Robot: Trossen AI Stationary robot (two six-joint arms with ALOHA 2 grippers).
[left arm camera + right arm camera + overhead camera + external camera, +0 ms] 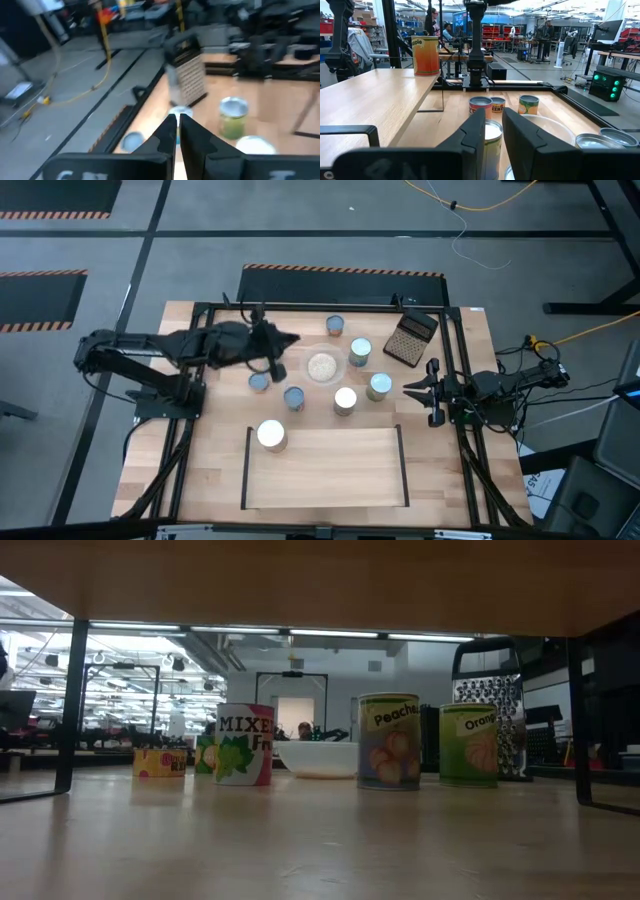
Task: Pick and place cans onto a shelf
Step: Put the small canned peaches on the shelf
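Several cans stand upright mid-table around a clear bowl (322, 366): at the far side (335, 326), right of the bowl (360, 352) (379, 386), and nearer (345, 400) (294, 398) (259, 382). One white-topped can (271, 435) stands on the shelf (325, 470) at its far left corner; it shows an orange label in the right wrist view (425, 55). My left gripper (295, 338) hovers shut, left of the far can, holding nothing; its fingertips (177, 125) point toward a pale-topped can (181, 111). My right gripper (407, 390) is slightly open and empty at the table's right, level, facing a can (492, 142).
A dark metal grater (412, 338) stands at the far right. Black frame bars (300, 308) run along the table's edges. The low view shows labelled cans (243, 744) (389, 740) (468, 745) and the bowl (318, 758). People show in the room beyond (431, 20).
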